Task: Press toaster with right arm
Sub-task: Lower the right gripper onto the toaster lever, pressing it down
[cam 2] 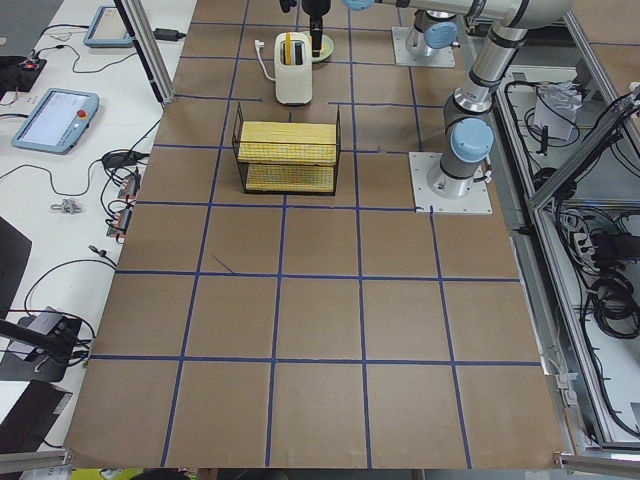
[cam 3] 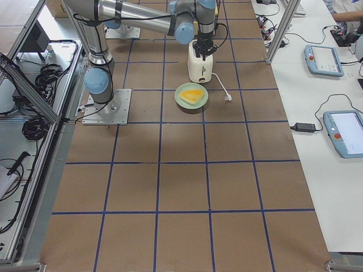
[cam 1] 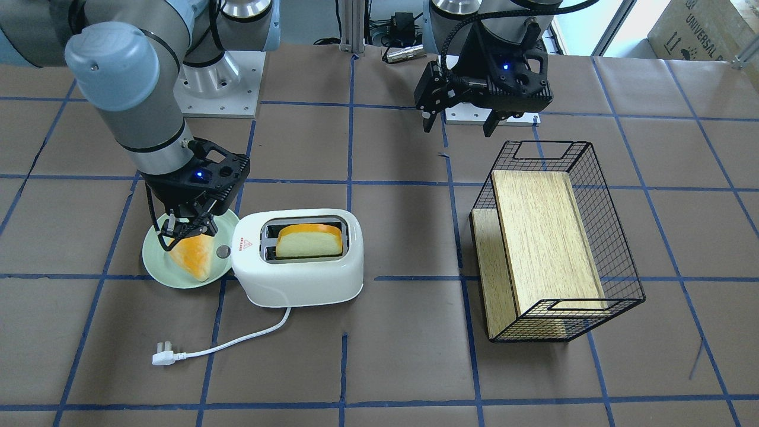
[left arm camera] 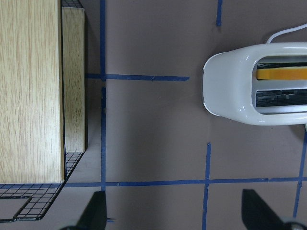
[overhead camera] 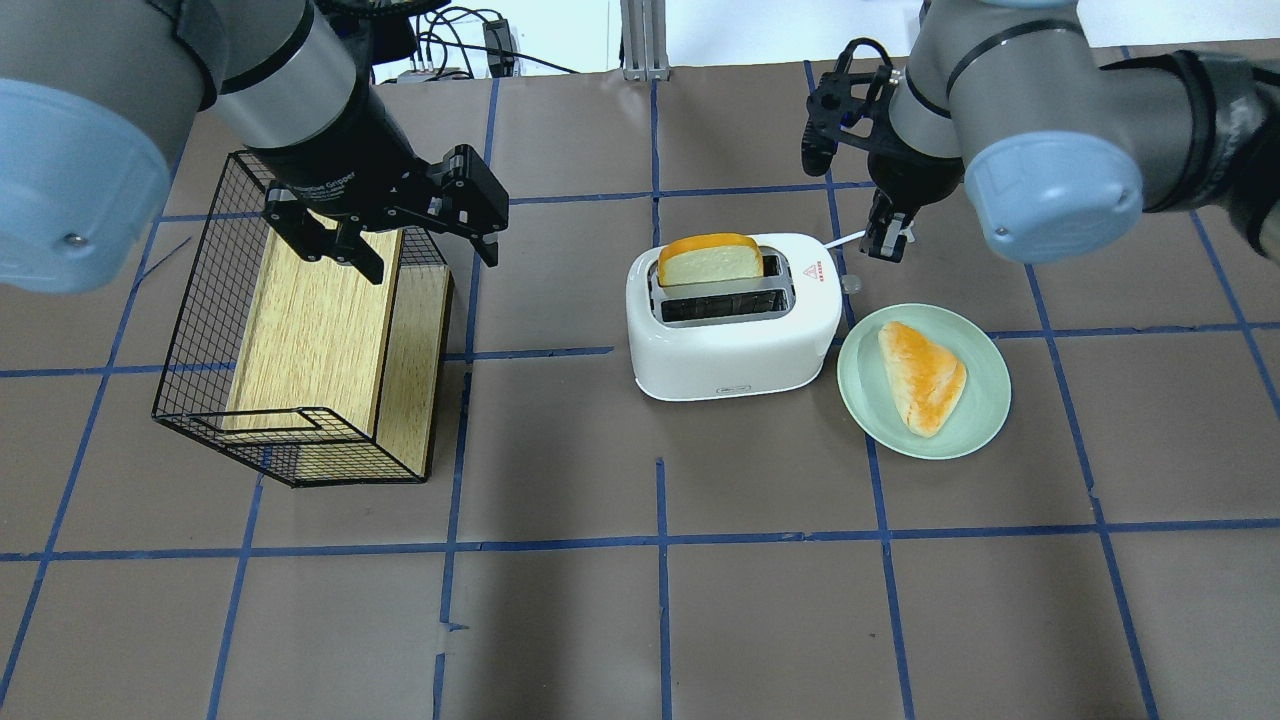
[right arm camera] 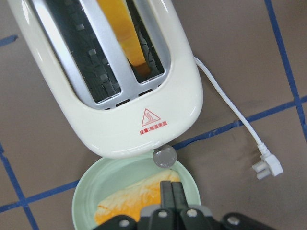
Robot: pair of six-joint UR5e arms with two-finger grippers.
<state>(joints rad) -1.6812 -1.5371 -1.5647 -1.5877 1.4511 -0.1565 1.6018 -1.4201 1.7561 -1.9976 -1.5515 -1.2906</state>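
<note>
the right arm's pincer [right arm camera: 171,188] has its two fingers pressed together with nothing between them, pointing down, and it hangs in the air over the near rim of the green plate [right arm camera: 85,191], just beside the toaster's end; the small grey round lever knob [right arm camera: 164,156] sticks out of that end right ahead of the fingertips in the wrist view, apart from them, though how much height separates them is hard to judge from these angles; the white toaster [right arm camera: 165,103] stands on the desk with its red warning triangle facing this end, one slice of bread [cam 1: 309,240] riding high out of a slot, which suggests the lever is not yet pushed down; so the approach looks nearly done and the press itself is left: line up over the knob, descend, push; a second bread piece [cam 1: 193,255] lies on the plate; the left pincer [overhead camera: 432,265] hangs spread wide, well apart, over bare desk beside the wire basket [overhead camera: 200,300]
</note>
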